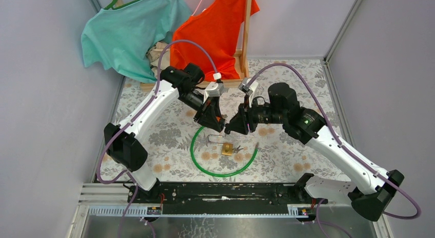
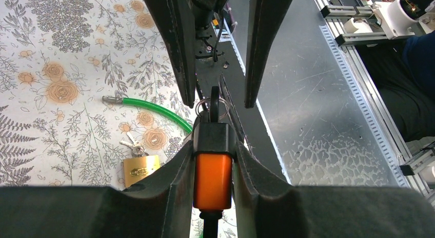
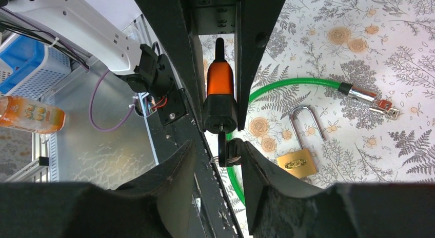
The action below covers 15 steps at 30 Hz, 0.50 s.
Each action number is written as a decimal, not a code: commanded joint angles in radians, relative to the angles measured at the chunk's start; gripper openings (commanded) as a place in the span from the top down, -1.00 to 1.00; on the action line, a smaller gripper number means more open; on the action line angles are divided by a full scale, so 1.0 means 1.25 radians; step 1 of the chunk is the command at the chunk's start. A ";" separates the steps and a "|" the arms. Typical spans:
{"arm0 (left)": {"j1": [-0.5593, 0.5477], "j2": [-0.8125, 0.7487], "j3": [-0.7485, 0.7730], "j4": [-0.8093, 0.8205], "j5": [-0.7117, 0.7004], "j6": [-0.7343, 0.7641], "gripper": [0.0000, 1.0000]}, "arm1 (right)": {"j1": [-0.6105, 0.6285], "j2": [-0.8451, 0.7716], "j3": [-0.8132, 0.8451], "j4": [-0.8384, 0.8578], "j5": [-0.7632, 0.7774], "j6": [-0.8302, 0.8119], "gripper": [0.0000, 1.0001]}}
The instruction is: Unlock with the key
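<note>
My left gripper (image 2: 214, 145) is shut on an orange and black padlock and holds it above the table. A black-headed key (image 2: 215, 102) with a ring sticks out of the padlock's black end. My right gripper (image 3: 217, 144) is open, with its fingers on either side of that key (image 3: 221, 148); the right-hand finger is close to a second key head on the ring. The two grippers meet tip to tip in the top view, left (image 1: 218, 125) and right (image 1: 231, 126).
A brass padlock (image 1: 227, 149) with small keys (image 1: 238, 151) lies on the floral cloth inside the cable loop. The cable's metal end pin (image 3: 367, 97) lies free. A teal shirt (image 1: 128, 33) and an orange shirt (image 1: 215, 27) hang on a wooden rack at the back.
</note>
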 commanded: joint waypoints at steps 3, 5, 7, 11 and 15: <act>0.007 -0.028 0.028 -0.011 0.044 -0.011 0.94 | -0.003 -0.005 0.003 -0.016 -0.023 -0.027 0.19; 0.008 -0.027 0.028 -0.010 0.044 -0.009 0.94 | -0.003 -0.012 -0.001 -0.015 -0.016 -0.027 0.33; 0.008 -0.026 0.028 -0.011 0.046 -0.009 0.94 | -0.003 -0.017 -0.010 -0.006 -0.011 -0.023 0.57; 0.008 -0.023 0.030 -0.011 0.056 -0.008 0.94 | -0.003 -0.014 -0.018 0.022 -0.022 -0.004 0.73; 0.008 -0.019 0.034 -0.010 0.059 -0.007 0.93 | -0.003 0.005 -0.019 0.060 -0.045 0.018 0.89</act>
